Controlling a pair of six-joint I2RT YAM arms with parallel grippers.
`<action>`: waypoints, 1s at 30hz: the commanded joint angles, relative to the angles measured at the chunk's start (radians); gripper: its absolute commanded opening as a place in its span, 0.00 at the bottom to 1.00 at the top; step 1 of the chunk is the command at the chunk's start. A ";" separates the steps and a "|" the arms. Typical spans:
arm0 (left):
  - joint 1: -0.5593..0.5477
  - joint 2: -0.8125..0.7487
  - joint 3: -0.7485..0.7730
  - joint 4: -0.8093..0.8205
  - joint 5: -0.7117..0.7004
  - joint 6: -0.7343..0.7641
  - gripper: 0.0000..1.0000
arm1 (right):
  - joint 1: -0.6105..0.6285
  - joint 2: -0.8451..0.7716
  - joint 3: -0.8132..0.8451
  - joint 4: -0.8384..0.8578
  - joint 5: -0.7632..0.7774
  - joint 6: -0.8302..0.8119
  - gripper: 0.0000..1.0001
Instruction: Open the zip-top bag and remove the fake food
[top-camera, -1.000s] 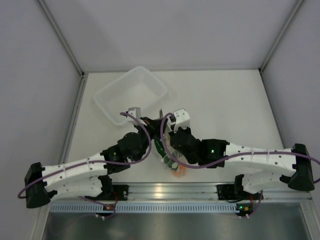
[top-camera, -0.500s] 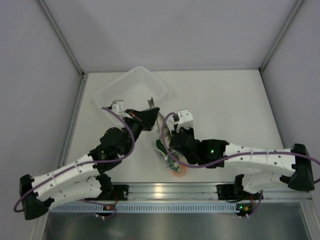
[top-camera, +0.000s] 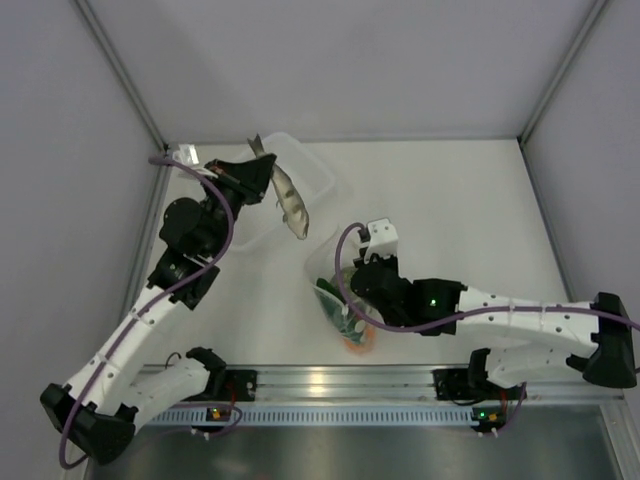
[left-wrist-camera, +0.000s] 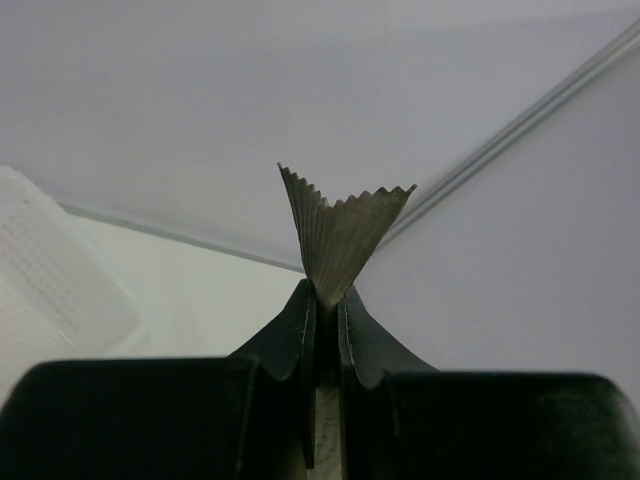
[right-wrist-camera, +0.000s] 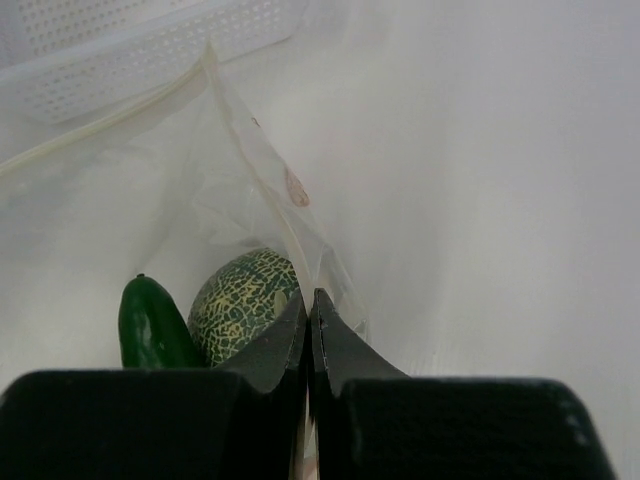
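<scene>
Zip-top bag (top-camera: 322, 268) lies on the table (top-camera: 450, 220), near centre, just left of the right arm's wrist. Its mouth stands open toward the far side. The clear film is crinkled and one edge rises upright.

Inside, seen from the right wrist: dark green cucumber (right-wrist-camera: 150, 325) on the left, with a netted pale-green ball (right-wrist-camera: 245, 298) touching its right side. Orange ball (top-camera: 358, 343) sits at the bag's near end.

Right gripper (right-wrist-camera: 309, 300): jaws pressed together with no gap, pinching the raised edge of film at the mouth.

Grey-brown fish (top-camera: 291, 198) is out of the bag, up in the air at far left. Left gripper (top-camera: 263, 168) clamps it just below the tail, jaws nearly together. The ribbed tail fin (left-wrist-camera: 343, 235) sticks out past the fingertips, and the body hangs head-down.

From above, the fish crosses the right near rim of the white perforated basket (top-camera: 318, 170), which stands at far left, apart from the bag.
</scene>
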 joint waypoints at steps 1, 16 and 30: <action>0.023 0.073 0.205 -0.230 -0.166 0.095 0.00 | -0.019 -0.055 -0.003 -0.015 0.005 0.007 0.00; 0.111 0.642 0.674 -0.718 -0.630 0.442 0.00 | -0.039 -0.205 -0.038 -0.017 -0.002 -0.048 0.00; 0.260 1.053 0.764 -0.749 -0.724 0.560 0.00 | -0.048 -0.227 -0.053 0.020 -0.031 -0.114 0.00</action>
